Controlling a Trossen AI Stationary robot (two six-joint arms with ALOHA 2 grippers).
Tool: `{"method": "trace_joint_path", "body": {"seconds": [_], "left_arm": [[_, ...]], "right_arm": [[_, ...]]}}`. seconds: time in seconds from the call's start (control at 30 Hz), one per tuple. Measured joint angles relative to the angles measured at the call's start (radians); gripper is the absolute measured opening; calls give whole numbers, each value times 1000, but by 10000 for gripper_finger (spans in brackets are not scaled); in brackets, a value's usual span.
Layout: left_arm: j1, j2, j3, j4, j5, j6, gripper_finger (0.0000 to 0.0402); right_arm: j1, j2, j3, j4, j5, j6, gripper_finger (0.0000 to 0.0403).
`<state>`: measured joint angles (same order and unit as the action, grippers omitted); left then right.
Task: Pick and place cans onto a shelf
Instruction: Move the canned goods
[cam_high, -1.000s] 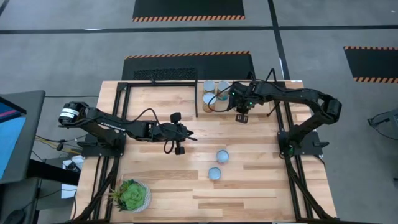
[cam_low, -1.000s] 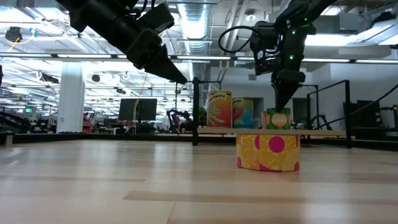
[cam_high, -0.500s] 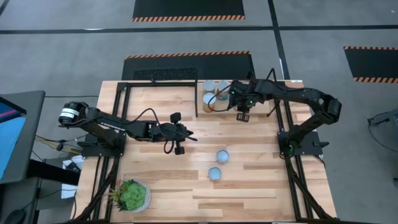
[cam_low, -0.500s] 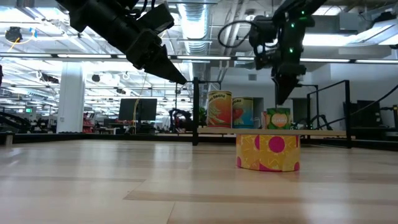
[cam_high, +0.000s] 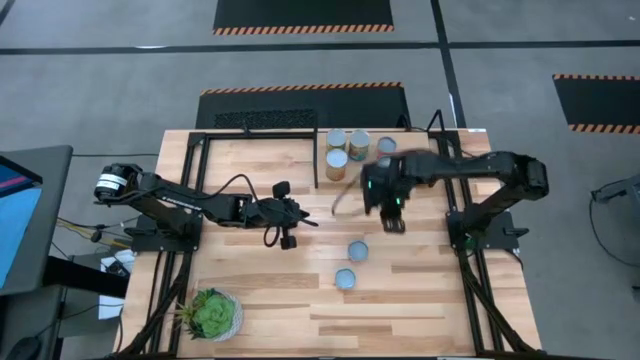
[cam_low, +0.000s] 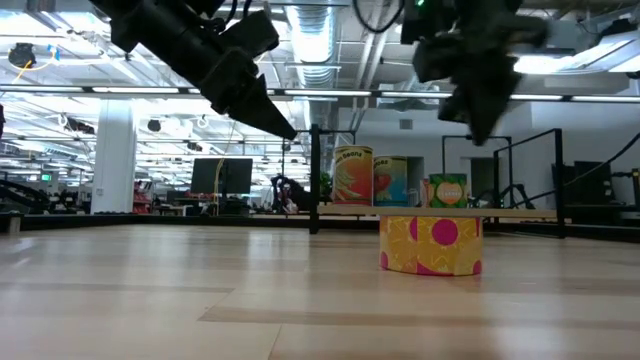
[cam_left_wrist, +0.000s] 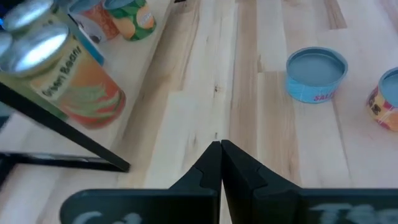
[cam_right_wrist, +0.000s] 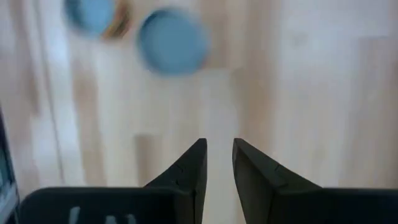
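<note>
Several cans stand on the shelf (cam_high: 352, 178) at the table's far side: two (cam_high: 337, 165) at its front, others (cam_high: 360, 139) behind, with orange and green labels in the low view (cam_low: 352, 175). Two blue-topped cans (cam_high: 357, 250) (cam_high: 345, 278) stand upright on the tabletop. My right gripper (cam_high: 394, 224) hangs between the shelf and those two cans, pointing steeply down, open, nothing between its fingers (cam_right_wrist: 217, 146). My left gripper (cam_high: 310, 222) is shut (cam_left_wrist: 221, 146) above the table's middle, left of the loose cans.
A potted plant (cam_high: 211, 314) sits at the near left corner. Black frame rods (cam_high: 318, 155) edge the shelf and run along the table's sides. Bare wood lies between the shelf and the two loose cans.
My right gripper has swung away from the shelf toward the table's near edge and the two loose cans, rising a little and tipping to point more steeply down. The cans on the shelf and the table stay where they were.
</note>
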<state>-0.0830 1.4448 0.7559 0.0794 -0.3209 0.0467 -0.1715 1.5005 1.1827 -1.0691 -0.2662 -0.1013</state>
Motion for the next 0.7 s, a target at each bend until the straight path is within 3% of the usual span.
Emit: {"method": "trace_joint_path", "body": {"seconds": [0.17,0.3,0.4,0.53,0.7], "left_arm": [[-3,22,0,-2,97,-122,0],[-25,124,46,33,169,-142,0],[-63,226,165,-10,191,-86,0],[-99,367,354,-202,187,37,0],[-96,503,525,-325,191,88,0]], "right_arm": [[199,0,-88,10,2,50,102],[330,2,-163,74,49,173,102],[405,0,-196,77,146,315,102],[498,1,-208,58,231,506,102],[628,0,-208,56,335,629,102]]}}
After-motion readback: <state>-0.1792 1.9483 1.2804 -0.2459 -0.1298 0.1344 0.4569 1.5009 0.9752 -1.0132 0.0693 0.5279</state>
